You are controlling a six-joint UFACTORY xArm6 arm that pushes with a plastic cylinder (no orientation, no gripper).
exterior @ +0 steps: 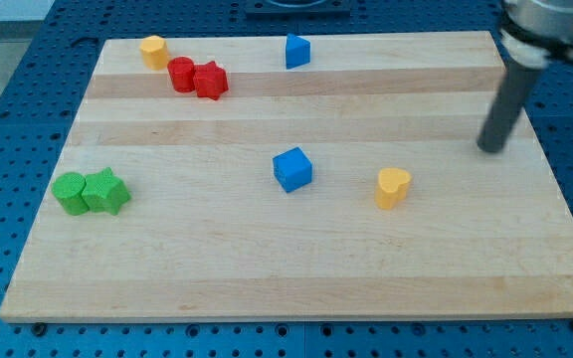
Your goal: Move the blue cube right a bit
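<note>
Wooden board (296, 268) first: we count eight blocks on it. Two are blue, the blue cube (292, 169) near the middle and a blue wedge-like block (297, 51) at the view's top. Two green blocks (91, 192) touch at the view's left, two red blocks (197, 77) touch at upper left, and a yellow cylinder (153, 50) and yellow heart block (393, 187) complete it. We judge the cube light, rigid and easily slid; we should press its left face. Our rod has no fingers, grasping nothing; my tip (489, 149) sits well right of the cube.
</note>
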